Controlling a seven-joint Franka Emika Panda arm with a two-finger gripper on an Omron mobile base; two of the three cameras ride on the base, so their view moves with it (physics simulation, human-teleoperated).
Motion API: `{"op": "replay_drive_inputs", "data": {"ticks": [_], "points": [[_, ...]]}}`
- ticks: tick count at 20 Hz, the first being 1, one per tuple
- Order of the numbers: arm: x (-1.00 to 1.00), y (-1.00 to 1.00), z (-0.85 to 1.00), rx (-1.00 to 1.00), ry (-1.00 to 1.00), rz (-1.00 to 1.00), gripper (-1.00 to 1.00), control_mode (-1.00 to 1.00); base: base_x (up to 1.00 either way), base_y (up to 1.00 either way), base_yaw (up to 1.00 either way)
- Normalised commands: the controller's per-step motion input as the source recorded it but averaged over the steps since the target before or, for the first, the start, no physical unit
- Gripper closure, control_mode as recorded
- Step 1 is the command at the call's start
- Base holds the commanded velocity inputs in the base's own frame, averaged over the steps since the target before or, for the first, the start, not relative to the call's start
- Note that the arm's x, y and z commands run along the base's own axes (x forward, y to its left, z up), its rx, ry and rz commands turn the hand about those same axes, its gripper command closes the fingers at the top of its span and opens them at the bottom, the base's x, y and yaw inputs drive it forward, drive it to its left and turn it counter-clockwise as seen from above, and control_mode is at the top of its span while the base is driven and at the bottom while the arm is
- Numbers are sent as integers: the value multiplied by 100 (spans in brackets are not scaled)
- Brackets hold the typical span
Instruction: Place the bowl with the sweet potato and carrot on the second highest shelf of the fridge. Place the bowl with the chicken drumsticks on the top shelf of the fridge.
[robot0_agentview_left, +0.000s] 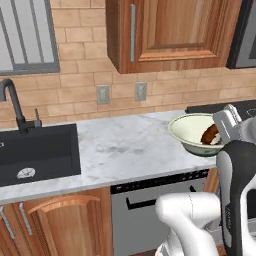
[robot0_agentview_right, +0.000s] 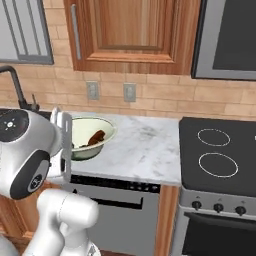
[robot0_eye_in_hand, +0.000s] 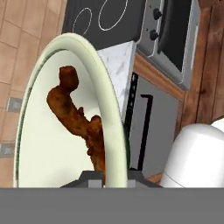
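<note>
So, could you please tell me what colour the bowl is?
Pale green, creamy inside; the bowl shows best in the hand view.

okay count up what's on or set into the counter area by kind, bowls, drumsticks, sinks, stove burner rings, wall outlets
Bowls: 1, the pale green bowl, held at its rim by the gripper.
Chicken drumsticks: 1, as far as the hand view shows, inside the bowl.
Sinks: 1, the black sink.
Burner rings: 2.
Wall outlets: 2.
Total: 7.
</note>
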Motion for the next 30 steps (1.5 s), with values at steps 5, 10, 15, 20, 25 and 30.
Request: {"op": "replay_drive_inputs", "data": {"ticks": [5,10,15,20,25,30], "points": [[0,0,0,0,0,0,100,100,-75,-46,-54],[0,0,0,0,0,0,100,100,-9,-100,-46],[0,0,0,0,0,0,100,100,0,-100,-44],[0,0,0,0,0,0,100,100,0,-100,-45],[0,0,0,0,0,0,100,100,0,-100,-45],[0,0,0,0,0,0,100,100,0,-100,-43]]}}
